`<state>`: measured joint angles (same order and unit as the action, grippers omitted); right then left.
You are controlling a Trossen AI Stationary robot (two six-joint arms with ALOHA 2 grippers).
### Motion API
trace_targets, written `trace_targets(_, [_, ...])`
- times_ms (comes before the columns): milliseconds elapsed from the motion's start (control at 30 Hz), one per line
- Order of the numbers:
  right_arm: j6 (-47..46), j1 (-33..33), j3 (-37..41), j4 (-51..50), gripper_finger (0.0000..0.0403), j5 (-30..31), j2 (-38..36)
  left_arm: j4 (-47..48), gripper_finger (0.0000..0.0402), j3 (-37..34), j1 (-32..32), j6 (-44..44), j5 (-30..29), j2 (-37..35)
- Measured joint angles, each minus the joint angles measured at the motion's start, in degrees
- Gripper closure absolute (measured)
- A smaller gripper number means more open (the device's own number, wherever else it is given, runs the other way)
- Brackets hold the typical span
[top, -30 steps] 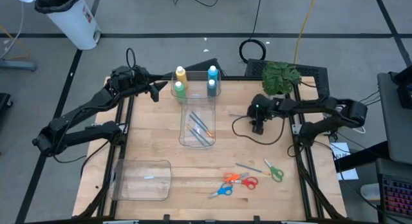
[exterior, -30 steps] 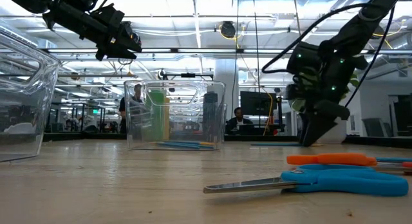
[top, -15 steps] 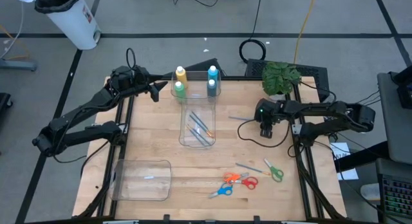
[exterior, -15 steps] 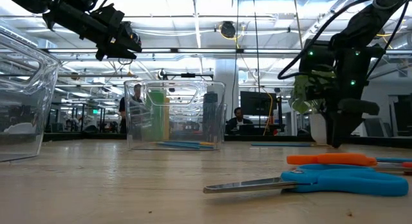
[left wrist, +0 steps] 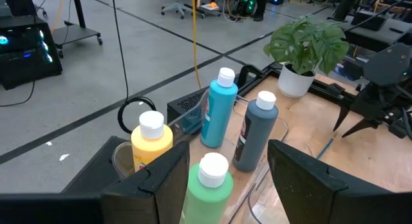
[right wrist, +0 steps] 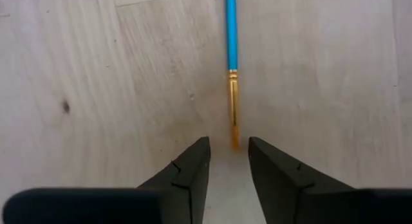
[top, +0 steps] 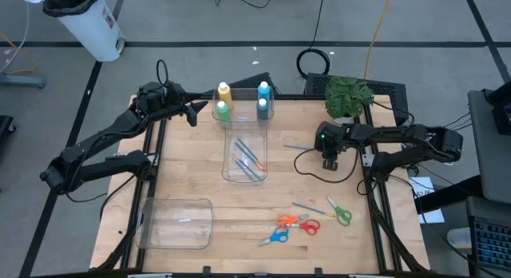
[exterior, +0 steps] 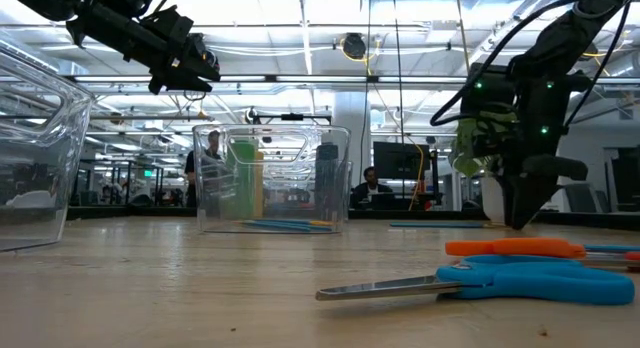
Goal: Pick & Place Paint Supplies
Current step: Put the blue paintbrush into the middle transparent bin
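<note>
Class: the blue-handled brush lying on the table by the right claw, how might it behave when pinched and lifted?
The brush looks thin and stiff, so probably light. Its round handle may roll or slip. The right claw straddles only its tip, so it could tilt.

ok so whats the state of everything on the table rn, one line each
left gripper: open, raised by the paint bottles, holding nothing
right gripper: open, down at the table, fingers astride the tip of the blue brush
blue brush: flat on the wood, not gripped
paint bottles: upright, capped, in a separate clear bin beyond the one with the brushes
clear bin: no lid on, brushes lying inside
scissors: lying flat, closed
</note>
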<state>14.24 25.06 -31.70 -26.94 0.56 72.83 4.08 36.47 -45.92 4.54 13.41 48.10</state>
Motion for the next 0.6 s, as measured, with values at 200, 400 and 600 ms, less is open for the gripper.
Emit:
trace_targets(200, [0.02, 0.74, -0.11, 1.15, 0.0301, -0.77, 1.85, 0.0, 0.0188, 0.0, -0.01, 0.0, 0.0, 0.0])
trace_targets(400, [0.0, 1.22, -0.04, 2.1, 0.0314, -0.99, 1.91, 0.0, 0.0188, 0.0, 0.01, 0.0, 0.0, 0.0])
trace_targets(600, [0.05, 1.22, -0.01, 2.28, 0.0346, -1.06, 1.96, 0.0, 0.0188, 0.0, 0.01, 0.0, 0.0, 0.0])
